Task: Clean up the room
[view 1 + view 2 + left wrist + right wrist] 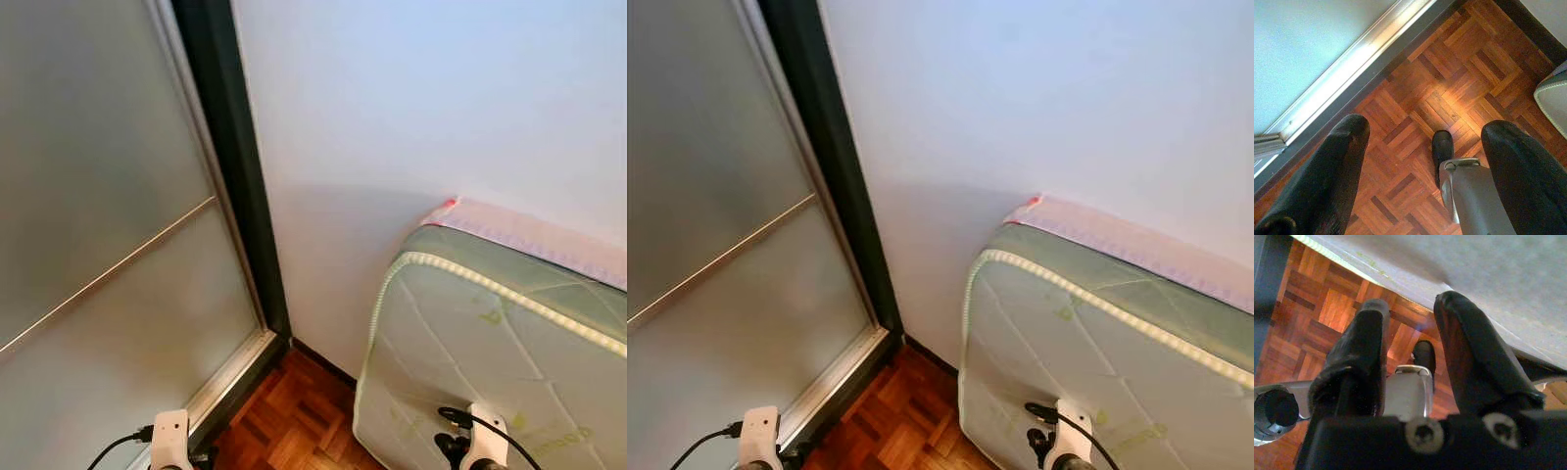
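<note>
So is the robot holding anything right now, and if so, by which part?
Nothing is held. The left gripper hangs open above the parquet floor, and the right gripper is open beside the mattress, with only floor between its fingers.

- One mattress [500, 362], standing on edge against the wall [411, 108].
- One frosted sliding door [98, 225] in a dark frame.
- One parquet floor [1449, 83].
- Two grippers, each with two black fingers [1322, 181].
</note>
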`<state>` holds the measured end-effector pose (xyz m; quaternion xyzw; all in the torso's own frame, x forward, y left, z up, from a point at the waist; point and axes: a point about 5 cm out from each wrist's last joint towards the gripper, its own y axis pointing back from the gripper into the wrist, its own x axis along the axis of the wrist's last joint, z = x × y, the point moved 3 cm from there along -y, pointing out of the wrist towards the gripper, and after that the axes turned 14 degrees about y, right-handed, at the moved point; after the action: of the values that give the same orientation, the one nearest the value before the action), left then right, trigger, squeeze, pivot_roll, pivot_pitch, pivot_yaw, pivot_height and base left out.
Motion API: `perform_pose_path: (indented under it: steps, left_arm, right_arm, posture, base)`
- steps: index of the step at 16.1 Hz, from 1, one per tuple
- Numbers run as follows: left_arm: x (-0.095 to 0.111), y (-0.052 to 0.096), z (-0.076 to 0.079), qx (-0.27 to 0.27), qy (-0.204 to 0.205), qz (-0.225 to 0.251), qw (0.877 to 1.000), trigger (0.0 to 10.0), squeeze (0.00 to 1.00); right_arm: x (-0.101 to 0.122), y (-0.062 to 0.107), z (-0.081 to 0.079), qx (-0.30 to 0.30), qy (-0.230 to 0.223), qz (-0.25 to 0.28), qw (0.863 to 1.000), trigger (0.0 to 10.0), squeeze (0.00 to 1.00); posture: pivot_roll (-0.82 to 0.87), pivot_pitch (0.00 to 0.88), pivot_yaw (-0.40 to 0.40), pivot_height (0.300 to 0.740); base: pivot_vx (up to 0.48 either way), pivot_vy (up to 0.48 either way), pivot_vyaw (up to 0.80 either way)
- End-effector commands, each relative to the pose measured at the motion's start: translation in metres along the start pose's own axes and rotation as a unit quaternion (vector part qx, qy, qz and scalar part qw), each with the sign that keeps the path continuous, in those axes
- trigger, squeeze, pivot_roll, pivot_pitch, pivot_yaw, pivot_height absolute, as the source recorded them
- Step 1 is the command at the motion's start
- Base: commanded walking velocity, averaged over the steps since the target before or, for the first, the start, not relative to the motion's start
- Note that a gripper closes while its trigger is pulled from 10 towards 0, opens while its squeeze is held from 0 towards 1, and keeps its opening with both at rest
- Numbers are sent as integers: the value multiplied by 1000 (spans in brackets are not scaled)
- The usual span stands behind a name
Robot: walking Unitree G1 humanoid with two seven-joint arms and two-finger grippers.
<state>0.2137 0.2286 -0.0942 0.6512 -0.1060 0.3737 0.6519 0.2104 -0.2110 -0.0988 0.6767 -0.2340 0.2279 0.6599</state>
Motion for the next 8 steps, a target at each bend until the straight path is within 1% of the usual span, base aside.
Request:
perform_pose_path:
  steps: [1, 4, 6, 7, 8]
  left_arm:
    - [-1, 0, 0, 2, -7, -4, 1000, 10000, 0]
    - [-1, 0, -2, 5, -4, -5, 1000, 10000, 0]
    - [-2, 2, -12, 12, 3, -5, 1000, 10000, 0]
    - [-1, 2, -14, 14, 7, -5, 1000, 10000, 0]
    - [-2, 3, -16, 15, 7, -5, 1000, 10000, 0]
  right_arm:
    - [9, 0, 5, -5, -8, 15, 1000, 10000, 0]
    - [11, 0, 6, -5, -11, 21, 1000, 10000, 0]
    - [11, 0, 5, -4, -9, 19, 1000, 10000, 0]
    - [11, -1, 5, -4, -13, 19, 1000, 10000, 0]
    - [10, -1, 6, -5, -2, 12, 1000, 10000, 0]
  posture:
    - [-88, 0, 37, 740]
    - [-85, 0, 36, 740]
    - [-84, 0, 34, 740]
    - [-85, 0, 34, 740]
    - [-85, 0, 34, 740]
  base:
    - [0, 0, 0]
    - [0, 0, 0]
    - [0, 0, 0]
    - [0, 0, 0]
    - [0, 0, 0]
